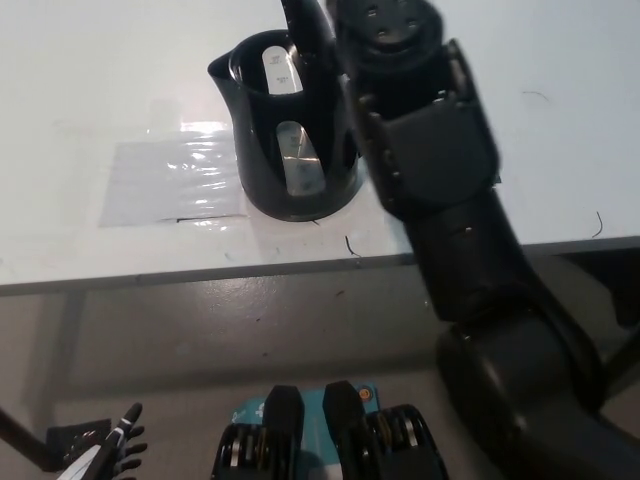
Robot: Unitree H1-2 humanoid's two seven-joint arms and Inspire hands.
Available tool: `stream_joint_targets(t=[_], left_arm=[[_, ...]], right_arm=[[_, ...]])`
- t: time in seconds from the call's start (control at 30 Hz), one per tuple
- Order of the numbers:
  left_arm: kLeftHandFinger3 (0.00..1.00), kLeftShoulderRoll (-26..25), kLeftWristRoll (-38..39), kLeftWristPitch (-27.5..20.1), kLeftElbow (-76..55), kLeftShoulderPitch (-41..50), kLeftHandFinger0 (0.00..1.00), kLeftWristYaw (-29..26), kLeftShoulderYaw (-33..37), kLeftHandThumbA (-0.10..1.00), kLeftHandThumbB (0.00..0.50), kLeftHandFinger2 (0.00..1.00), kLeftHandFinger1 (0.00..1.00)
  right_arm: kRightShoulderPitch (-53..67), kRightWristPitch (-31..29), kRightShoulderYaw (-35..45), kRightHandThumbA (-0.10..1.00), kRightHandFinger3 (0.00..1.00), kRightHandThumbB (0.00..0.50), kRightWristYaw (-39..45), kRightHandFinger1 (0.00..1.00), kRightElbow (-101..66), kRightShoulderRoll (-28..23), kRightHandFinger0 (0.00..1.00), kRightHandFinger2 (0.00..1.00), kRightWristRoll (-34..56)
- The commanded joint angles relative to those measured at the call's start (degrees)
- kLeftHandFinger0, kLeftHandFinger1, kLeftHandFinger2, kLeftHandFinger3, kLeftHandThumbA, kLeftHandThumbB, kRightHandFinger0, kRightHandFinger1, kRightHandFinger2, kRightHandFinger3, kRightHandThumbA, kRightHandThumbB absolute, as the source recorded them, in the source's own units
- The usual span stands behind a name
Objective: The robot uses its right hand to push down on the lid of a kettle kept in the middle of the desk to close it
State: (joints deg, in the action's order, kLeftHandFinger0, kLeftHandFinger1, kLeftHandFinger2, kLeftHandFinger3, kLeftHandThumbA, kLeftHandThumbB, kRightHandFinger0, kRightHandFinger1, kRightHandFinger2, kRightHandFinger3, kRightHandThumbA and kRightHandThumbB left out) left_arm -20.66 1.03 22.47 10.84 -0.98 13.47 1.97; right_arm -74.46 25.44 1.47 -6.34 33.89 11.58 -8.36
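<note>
One black plastic kettle stands upright on the white surface, spout pointing left, lid raised. Right hand beside the lid, grip unclear; left hand rests lower left, fingers spread.

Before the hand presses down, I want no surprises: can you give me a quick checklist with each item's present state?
1. Kettle upright on the desk: ok.
2. Lid raised, ready to push: ok.
3. Right hand up beside the lid: ok.
4. Right hand touching the lid: cannot tell, the arm hides it.
5. Kettle back from the desk's front edge: ok.
6. Left hand resting low, away from the desk: ok.
</note>
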Motion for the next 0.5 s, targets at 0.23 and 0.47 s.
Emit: stream_joint_targets(t=[0.23,0.47], left_arm=[[1.0,-1.05,-0.23,0.79,-1.57,-0.75,1.0,1.22,0.16,1.0,0.082,1.0,1.0],[1.0,-1.19,0.07,0.89,-1.89,-0.62,1.0,1.25,-0.28,1.0,0.077,1.0,1.0]], right_arm=[[-3.21,-4.11,-0.91,0.24,1.0,0.085,-4.45,1.0,1.09,2.52,1.0,1.0,0.07],[-2.37,-4.81,-0.96,0.25,1.0,0.087,-4.24,1.0,0.71,1.86,1.0,1.0,0.41]])
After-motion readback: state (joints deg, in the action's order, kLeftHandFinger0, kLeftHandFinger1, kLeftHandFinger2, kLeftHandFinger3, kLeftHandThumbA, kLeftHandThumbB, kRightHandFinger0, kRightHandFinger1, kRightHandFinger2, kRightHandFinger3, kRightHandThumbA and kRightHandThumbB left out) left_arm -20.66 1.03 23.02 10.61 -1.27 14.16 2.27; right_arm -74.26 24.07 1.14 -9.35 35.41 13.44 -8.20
